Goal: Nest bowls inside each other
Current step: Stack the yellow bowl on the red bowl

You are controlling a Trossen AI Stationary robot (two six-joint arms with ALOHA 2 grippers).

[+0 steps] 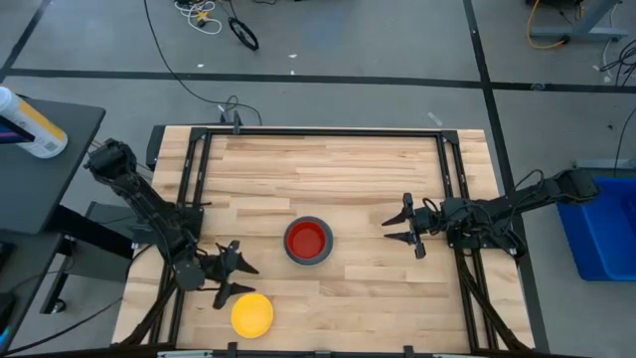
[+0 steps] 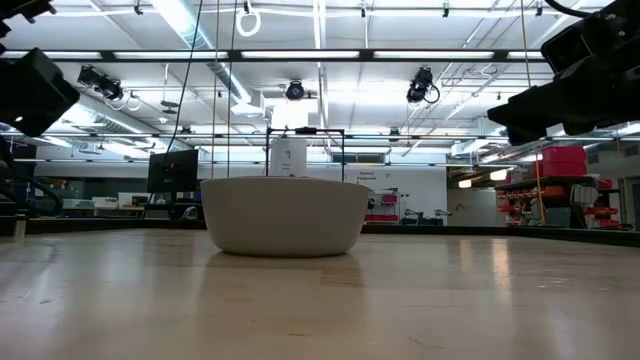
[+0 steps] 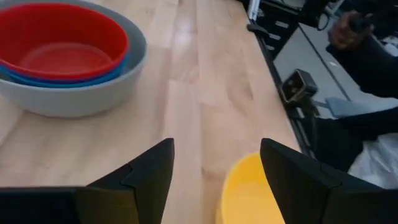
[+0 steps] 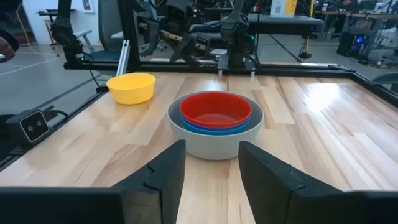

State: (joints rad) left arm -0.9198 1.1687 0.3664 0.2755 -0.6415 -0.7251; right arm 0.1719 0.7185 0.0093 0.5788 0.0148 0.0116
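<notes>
At the table's middle stands a grey bowl (image 1: 308,241) on its base, with a red bowl (image 3: 62,46) nested in it. A blue rim (image 3: 68,81) shows between the two. A yellow bowl (image 1: 252,314) rests upright on its base near the front left edge. My left gripper (image 1: 238,280) hovers open just beyond the yellow bowl (image 3: 249,190), which shows low between its fingers, untouched. My right gripper (image 1: 388,229) is open to the right of the stack (image 4: 214,124), pointing at it, with nothing between its fingers.
Black rails (image 1: 189,199) run along the table's left, right and far sides. Bare wood lies between the stack and the yellow bowl (image 4: 130,87). A person's hand (image 3: 348,31) shows beyond the table's edge. The low view shows only the grey bowl (image 2: 285,215).
</notes>
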